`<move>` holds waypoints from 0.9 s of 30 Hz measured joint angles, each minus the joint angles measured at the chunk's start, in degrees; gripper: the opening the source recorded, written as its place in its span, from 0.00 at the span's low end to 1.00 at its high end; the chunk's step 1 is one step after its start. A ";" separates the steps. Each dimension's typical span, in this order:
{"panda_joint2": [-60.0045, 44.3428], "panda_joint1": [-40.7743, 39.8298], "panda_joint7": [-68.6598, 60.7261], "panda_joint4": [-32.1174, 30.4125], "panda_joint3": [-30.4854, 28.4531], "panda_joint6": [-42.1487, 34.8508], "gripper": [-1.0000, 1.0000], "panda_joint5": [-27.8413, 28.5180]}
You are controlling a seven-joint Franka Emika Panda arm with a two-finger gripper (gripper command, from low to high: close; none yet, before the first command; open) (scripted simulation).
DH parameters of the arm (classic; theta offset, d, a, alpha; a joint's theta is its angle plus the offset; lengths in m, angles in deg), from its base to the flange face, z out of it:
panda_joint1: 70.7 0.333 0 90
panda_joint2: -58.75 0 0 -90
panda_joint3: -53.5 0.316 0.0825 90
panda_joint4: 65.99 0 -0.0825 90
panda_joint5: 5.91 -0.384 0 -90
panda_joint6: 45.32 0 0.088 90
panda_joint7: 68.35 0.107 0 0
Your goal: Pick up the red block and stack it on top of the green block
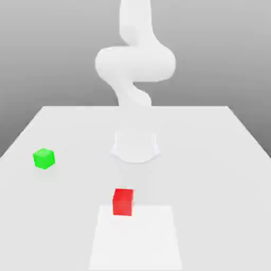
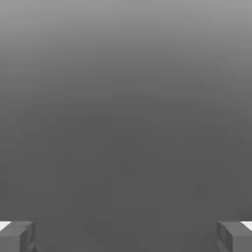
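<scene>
Red block (image 1: pixel 123 202): lower centre of the exterior view, resting on the white table (image 1: pixel 211 159).
Green block (image 1: pixel 44 159): left of centre, well apart from the red one.
Arm (image 1: pixel 135 61): upper centre, white.
Gripper (image 2: pixel 126 235): fingertips (image 2: pixel 17 235) spread wide at the hand view's lower corners, nothing between them.

White worktop (image 1: pixel 222 174) across the lower frame, brighter rectangular patch (image 1: pixel 136 238) at bottom centre, plain grey backdrop (image 1: pixel 47 47) above.
</scene>
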 joint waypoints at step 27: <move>-51.42 -4.41 -2.43 -32.88 -0.19 42.82 0.00 -2.17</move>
